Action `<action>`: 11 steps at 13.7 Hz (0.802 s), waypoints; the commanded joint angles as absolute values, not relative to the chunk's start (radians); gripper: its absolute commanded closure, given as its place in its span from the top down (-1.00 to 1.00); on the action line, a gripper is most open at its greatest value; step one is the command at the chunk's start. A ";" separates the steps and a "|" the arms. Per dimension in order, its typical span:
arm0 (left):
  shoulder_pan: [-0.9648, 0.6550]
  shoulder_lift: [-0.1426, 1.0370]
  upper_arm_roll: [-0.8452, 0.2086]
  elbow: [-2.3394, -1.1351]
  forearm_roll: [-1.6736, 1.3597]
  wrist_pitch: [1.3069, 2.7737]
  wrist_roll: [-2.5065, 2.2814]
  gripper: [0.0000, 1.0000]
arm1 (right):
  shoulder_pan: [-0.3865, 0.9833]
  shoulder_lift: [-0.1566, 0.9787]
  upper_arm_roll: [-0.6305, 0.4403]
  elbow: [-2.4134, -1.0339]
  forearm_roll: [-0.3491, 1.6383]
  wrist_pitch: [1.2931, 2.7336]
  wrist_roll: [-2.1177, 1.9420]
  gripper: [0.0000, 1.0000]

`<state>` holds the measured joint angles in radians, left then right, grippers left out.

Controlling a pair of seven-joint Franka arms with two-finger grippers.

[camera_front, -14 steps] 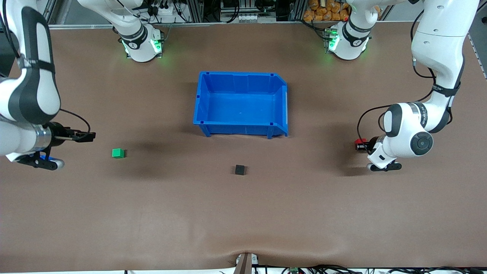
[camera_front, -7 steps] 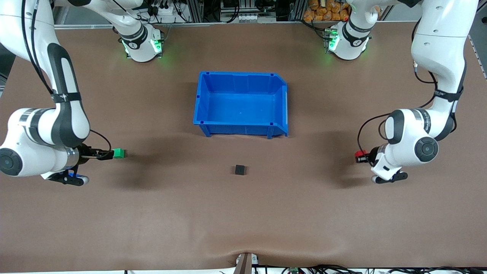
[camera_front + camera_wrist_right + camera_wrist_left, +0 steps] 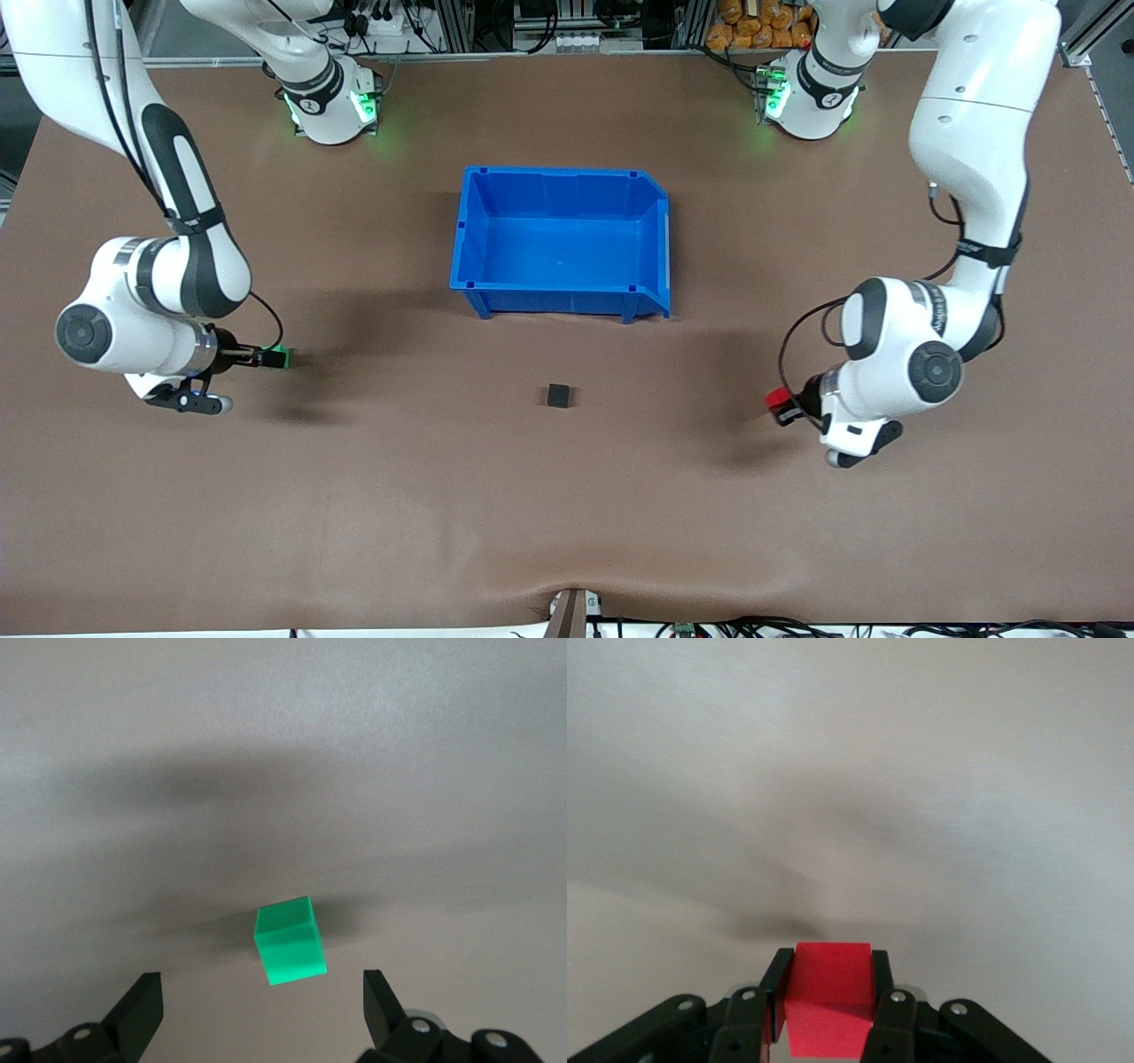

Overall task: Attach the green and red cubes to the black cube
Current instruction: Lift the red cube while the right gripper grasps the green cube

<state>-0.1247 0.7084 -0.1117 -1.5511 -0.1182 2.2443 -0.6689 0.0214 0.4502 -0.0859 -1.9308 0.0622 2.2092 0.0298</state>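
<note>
The black cube [image 3: 558, 395] sits on the table, nearer the front camera than the blue bin. My left gripper [image 3: 787, 408] is shut on the red cube [image 3: 778, 398], held just over the table toward the left arm's end; the left wrist view shows the red cube [image 3: 830, 992] clamped between both fingers. The green cube [image 3: 282, 357] lies on the table toward the right arm's end. My right gripper [image 3: 266, 357] is open right at it; in the right wrist view the green cube [image 3: 289, 940] lies just ahead of the spread fingertips [image 3: 140, 1005].
The blue bin [image 3: 562, 241], with nothing in it, stands mid-table, farther from the front camera than the black cube. The two arm bases with green lights stand along the table's edge farthest from the front camera. Brown table surface lies all around the cubes.
My left gripper carried the red cube toward the black cube and nearer the front camera. My right gripper moved down toward the green cube, which has not moved.
</note>
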 commanded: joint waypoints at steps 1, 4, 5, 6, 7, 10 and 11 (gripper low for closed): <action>-0.153 0.773 -0.106 -1.434 -0.143 2.244 -0.747 -1.00 | 0.015 0.403 -0.084 -2.028 0.071 2.281 -0.099 1.00; -0.175 0.772 -0.107 -1.417 -0.144 2.336 -0.756 -1.00 | 0.020 0.414 -0.084 -2.028 0.063 2.287 -0.234 1.00; -0.199 0.775 -0.103 -1.390 -0.144 2.338 -0.779 -1.00 | 0.020 0.422 -0.086 -2.028 0.060 2.298 -0.289 1.00; -0.204 0.779 -0.097 -1.379 -0.144 2.338 -0.823 -1.00 | 0.018 0.429 -0.087 -2.028 0.057 2.318 -0.339 1.00; -0.195 0.779 -0.100 -1.378 -0.153 2.339 -0.868 -1.00 | 0.015 0.445 -0.087 -2.028 0.054 2.338 -0.363 1.00; -0.183 0.810 -0.097 -1.338 -0.264 2.341 -0.888 -1.00 | 0.023 0.468 -0.089 -2.026 0.054 2.359 -0.353 1.00; -0.181 0.825 -0.100 -1.325 -0.276 2.342 -0.888 -1.00 | 0.021 0.474 -0.089 -2.025 0.054 2.362 -0.351 1.00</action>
